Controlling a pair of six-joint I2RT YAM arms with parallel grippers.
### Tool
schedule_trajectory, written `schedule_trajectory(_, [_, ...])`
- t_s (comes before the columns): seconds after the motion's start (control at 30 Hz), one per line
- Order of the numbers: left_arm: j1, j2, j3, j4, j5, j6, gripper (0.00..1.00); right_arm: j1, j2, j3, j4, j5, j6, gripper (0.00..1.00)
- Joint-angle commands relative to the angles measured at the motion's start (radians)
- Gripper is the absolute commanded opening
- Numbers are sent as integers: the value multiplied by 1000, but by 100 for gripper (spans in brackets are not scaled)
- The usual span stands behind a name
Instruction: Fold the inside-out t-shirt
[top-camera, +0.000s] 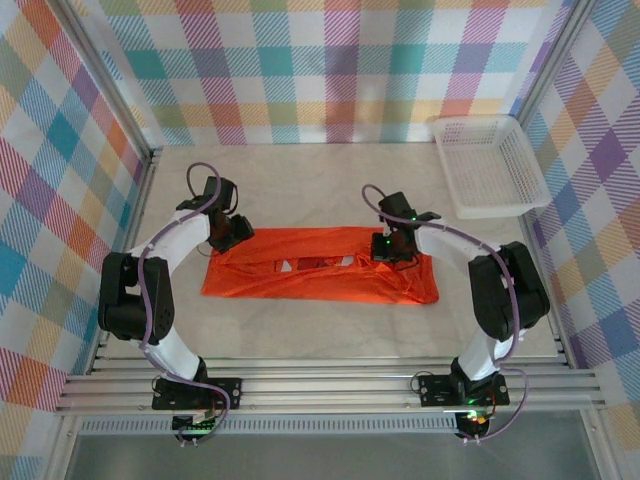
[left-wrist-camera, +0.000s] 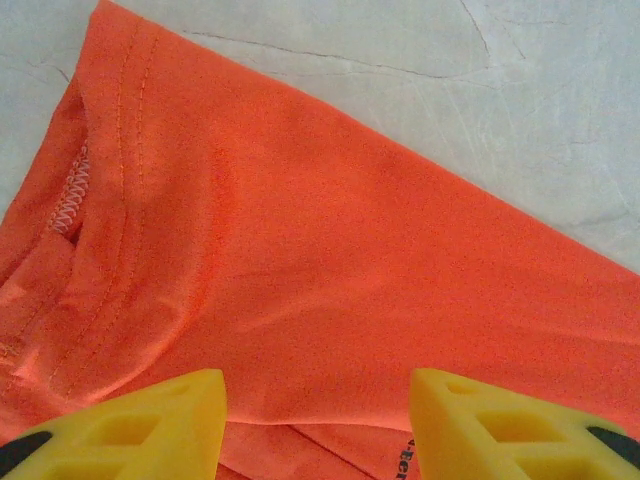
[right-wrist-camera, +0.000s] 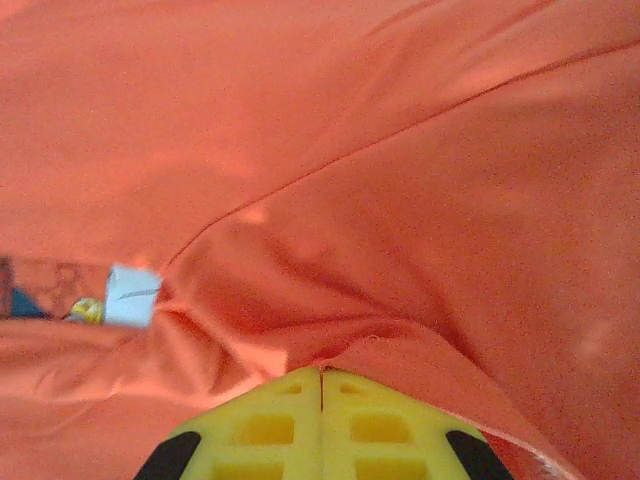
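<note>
Yellow right hand pinches t-shirt — left hand released; white basket well apart.

Bright, even light comes from above; shadows on the table are soft and faint. The right wrist view of the orange t-shirt is blurry; the left wrist view shows its stitches sharply.

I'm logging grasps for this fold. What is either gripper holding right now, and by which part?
The right gripper, shut, appears to pinch a puckered fold of the t-shirt near the right end of its central gap. The left gripper is open, holding nothing.
</note>
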Motion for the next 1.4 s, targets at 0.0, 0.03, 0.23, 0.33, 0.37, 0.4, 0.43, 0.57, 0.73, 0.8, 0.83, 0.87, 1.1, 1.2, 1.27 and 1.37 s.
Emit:
schedule_trajectory(0.0, [-11,11,32,-17,2,-7,51,62,-47,-1,-42,37,22,2])
schedule_trajectory(0.03, [-13,11,31,-17,1,-7,51,77,-48,-8,-37,34,29,2])
schedule_trajectory(0.23, [-21,8,40,-29,-4,-5,51,164,-24,-16,-23,48,76,8])
schedule_trajectory(0.33, [-24,6,44,-33,-3,-5,51,168,-18,-16,-20,40,99,12])
schedule_trajectory(0.37, [-26,6,44,-36,-4,-3,51,172,-21,-20,-15,25,109,11])
schedule_trajectory(0.4, [-28,4,43,-38,-8,-2,51,178,-28,-24,-8,13,119,11])
schedule_trajectory(0.43, [-27,4,42,-38,-9,-2,51,185,-36,-29,-1,0,127,9])
schedule_trajectory(0.57, [-30,8,40,-34,-11,-5,51,243,-33,-42,19,-43,181,21])
schedule_trajectory(0.73, [-38,26,54,-38,-8,-4,51,305,11,-43,23,-49,252,19])
schedule_trajectory(0.8, [-40,29,60,-44,-11,-1,51,322,2,-45,24,-39,273,19])
schedule_trajectory(0.83, [-41,30,61,-46,-13,0,51,325,-10,-45,23,-41,279,19])
schedule_trajectory(0.87, [-41,30,61,-47,-14,2,51,328,-28,-43,16,-39,282,20])
schedule_trajectory(1.1, [-64,48,66,-18,17,-15,51,216,-157,17,-73,60,222,38])
schedule_trajectory(1.2, [-94,89,91,-2,45,-21,51,102,-118,39,-61,34,203,39])
schedule_trajectory(1.27, [-105,119,103,16,70,-24,51,47,-70,53,-60,21,191,39])
schedule_trajectory(1.37, [-97,163,115,30,96,-27,51,24,-11,65,-74,8,178,39])
